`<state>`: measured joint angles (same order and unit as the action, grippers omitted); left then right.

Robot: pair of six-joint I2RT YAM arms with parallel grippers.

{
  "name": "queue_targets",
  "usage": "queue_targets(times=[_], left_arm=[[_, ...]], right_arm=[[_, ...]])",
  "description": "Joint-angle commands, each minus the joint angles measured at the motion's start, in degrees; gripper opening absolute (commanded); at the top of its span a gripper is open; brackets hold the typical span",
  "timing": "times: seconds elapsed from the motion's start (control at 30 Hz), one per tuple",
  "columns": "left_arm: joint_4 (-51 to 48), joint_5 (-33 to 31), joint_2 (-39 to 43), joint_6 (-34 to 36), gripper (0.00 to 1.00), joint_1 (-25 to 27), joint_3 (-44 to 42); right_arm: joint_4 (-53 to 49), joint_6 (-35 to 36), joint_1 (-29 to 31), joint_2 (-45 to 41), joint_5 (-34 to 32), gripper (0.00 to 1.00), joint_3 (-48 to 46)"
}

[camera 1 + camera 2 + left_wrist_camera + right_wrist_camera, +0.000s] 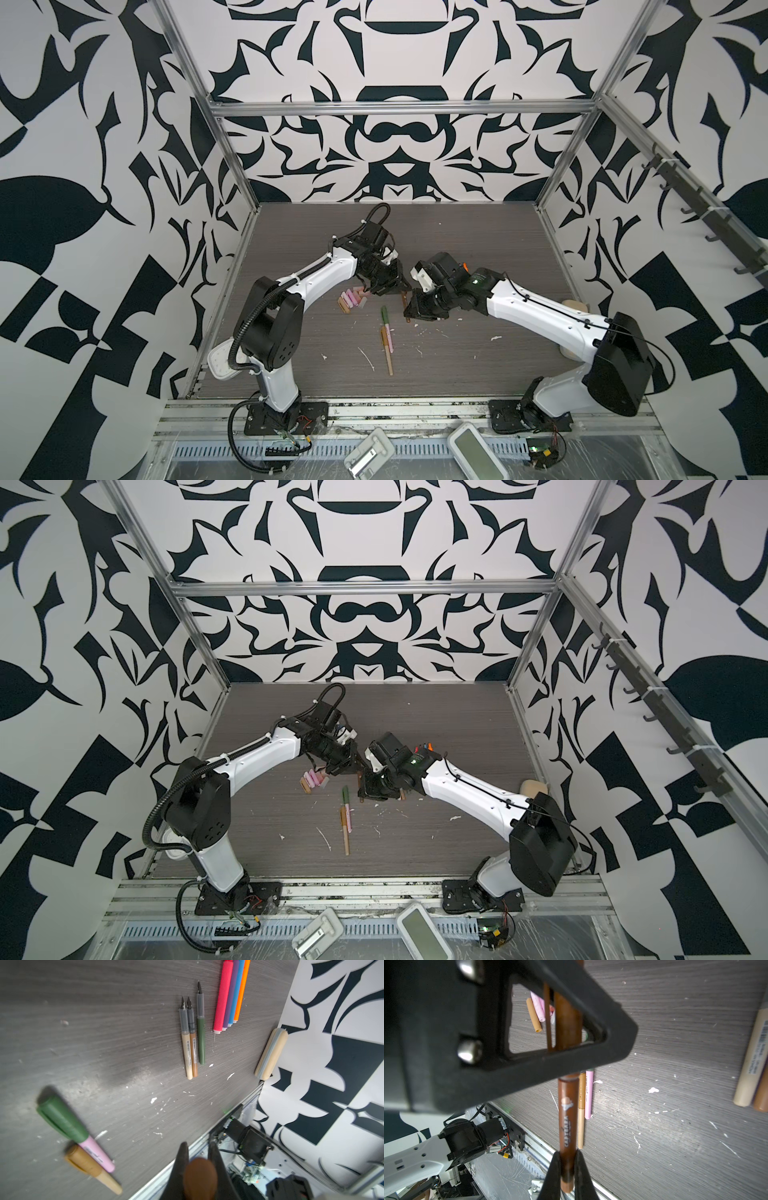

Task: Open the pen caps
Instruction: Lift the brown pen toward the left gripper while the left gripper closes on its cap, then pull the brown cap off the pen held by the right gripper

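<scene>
A brown pen (566, 1109) hangs above the table's middle, held at both ends. My right gripper (568, 1153) is shut on its barrel. My left gripper (198, 1147) is shut on its brown cap (200, 1176). In both top views the two grippers (402, 286) (409, 309) meet tip to tip over the table. Loose pen caps (353, 300), pink and tan, lie in a small heap just left of them. A green-capped pink pen (62, 1118) and a tan-capped pen (83, 1161) lie on the table. Three uncapped pens (193, 1039) lie beside several bright markers (230, 995).
A beige object (271, 1053) rests against the right wall. White scraps dot the grey wood-grain table (478, 249). An aluminium rail (395, 405) runs along the front edge, with two white devices (478, 451) on the ledge below it.
</scene>
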<state>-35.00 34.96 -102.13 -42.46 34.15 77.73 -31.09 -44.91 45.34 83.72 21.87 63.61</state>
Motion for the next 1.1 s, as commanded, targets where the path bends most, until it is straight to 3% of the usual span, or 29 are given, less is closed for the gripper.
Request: queue_targets(times=[0.0, 0.17, 0.37, 0.47, 0.57, 0.67, 0.8, 0.87, 0.97, 1.07], left_arm=[[-1.71, 0.20, -0.57, 0.66, 0.00, 0.21, 1.80], [-2.15, 0.10, -0.44, 0.64, 0.00, 0.21, 2.51], [-2.20, 0.35, -0.01, 0.27, 0.00, 0.38, 2.43], [-2.18, 0.33, 0.25, 0.27, 0.00, 0.39, 2.25], [-2.65, 0.09, 0.35, 0.37, 0.00, 0.39, 2.07], [-6.02, -3.12, -0.99, 2.56, 0.00, -3.24, 4.08], [-11.37, -2.83, -6.69, 5.85, 0.00, -17.34, 12.76], [-15.00, -4.61, -8.60, 7.07, 0.00, -21.57, 18.50], [-22.39, -7.33, -10.57, 10.87, 0.00, -23.08, 26.37], [-24.34, -9.37, -8.62, 13.30, 0.00, -22.90, 22.92]], right_arm=[[0.74, 0.17, -0.17, -0.07, -0.12, 0.00, 1.86], [-0.85, -0.22, -0.60, 0.85, -2.24, 0.22, 2.65], [-0.79, -0.56, -2.00, 4.80, -1.15, 0.24, 4.86], [-1.14, -0.05, -2.08, 6.36, -1.42, 0.20, 6.52], [-1.46, -0.04, -2.10, 6.14, -2.04, 0.00, 6.74], [-2.11, 0.21, -1.93, 4.66, -1.79, 0.00, 4.52], [1.65, -3.13, 2.64, 1.36, -0.46, 0.00, -3.69], [2.93, -4.93, 6.00, 0.39, -0.74, 0.00, -6.71], [4.76, -7.07, 7.23, -2.78, -2.05, 0.00, -10.16], [4.26, -7.12, 5.43, -5.49, -3.24, 0.00, -10.50]])
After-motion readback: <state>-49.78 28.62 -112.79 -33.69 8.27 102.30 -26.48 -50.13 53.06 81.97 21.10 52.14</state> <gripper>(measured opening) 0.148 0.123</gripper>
